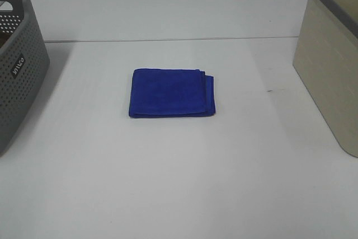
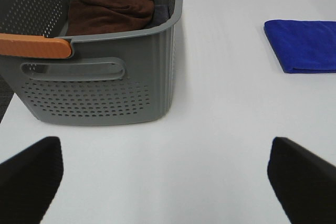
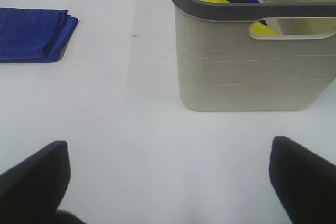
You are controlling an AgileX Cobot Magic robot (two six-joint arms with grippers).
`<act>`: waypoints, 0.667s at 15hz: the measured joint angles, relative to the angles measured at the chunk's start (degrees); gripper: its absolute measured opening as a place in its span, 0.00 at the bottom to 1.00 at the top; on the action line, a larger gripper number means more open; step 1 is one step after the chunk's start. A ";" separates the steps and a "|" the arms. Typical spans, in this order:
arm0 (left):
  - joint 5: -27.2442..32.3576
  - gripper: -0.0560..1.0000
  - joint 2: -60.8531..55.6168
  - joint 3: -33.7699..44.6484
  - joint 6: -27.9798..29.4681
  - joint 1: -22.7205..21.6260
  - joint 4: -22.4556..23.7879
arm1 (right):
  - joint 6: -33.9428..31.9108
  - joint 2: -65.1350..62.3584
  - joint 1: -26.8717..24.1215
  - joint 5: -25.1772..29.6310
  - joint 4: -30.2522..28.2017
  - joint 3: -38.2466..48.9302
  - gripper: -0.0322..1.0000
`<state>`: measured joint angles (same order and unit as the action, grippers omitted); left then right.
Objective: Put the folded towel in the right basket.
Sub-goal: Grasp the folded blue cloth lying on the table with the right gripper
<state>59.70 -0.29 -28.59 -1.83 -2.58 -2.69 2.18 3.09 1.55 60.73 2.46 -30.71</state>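
A folded blue towel (image 1: 172,93) lies flat in the middle of the white table. It also shows in the left wrist view (image 2: 304,44) and the right wrist view (image 3: 32,34). The right basket (image 1: 331,60) is beige with a grey rim and stands at the table's right edge; in the right wrist view (image 3: 252,61) it holds yellow and blue cloths. My left gripper (image 2: 165,182) is open and empty, well short of the towel. My right gripper (image 3: 168,182) is open and empty, in front of the beige basket. Neither gripper shows in the high view.
A grey perforated basket (image 1: 15,65) stands at the table's left edge; in the left wrist view (image 2: 100,72) it holds a brown towel (image 2: 107,6). A seam in the table (image 1: 168,40) runs behind the towel.
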 joint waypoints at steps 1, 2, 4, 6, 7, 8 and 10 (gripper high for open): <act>0.00 0.99 0.00 0.00 0.00 0.00 0.00 | 0.00 6.07 0.00 0.86 0.23 -3.15 0.98; 0.00 0.99 0.00 0.00 0.00 0.00 0.00 | 0.00 13.69 0.00 1.60 1.38 -8.08 0.98; 0.00 0.99 0.00 0.00 0.00 0.00 0.00 | 0.00 26.93 0.00 2.12 5.73 -18.22 0.98; 0.00 0.99 0.00 0.00 0.00 0.00 0.00 | 0.00 37.93 0.00 2.01 8.88 -25.27 0.98; 0.00 0.99 0.00 0.00 0.00 0.00 0.00 | 0.00 42.17 0.00 2.01 9.57 -27.44 0.98; 0.00 0.99 0.00 0.00 0.00 0.00 0.00 | 0.00 46.24 0.00 1.26 10.83 -29.22 0.98; 0.00 0.99 0.00 0.00 0.00 0.00 0.00 | 0.11 51.22 0.00 -1.60 14.44 -30.25 0.98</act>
<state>59.70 -0.29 -28.59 -1.83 -2.58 -2.69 2.29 54.32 1.55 59.13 16.90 -60.96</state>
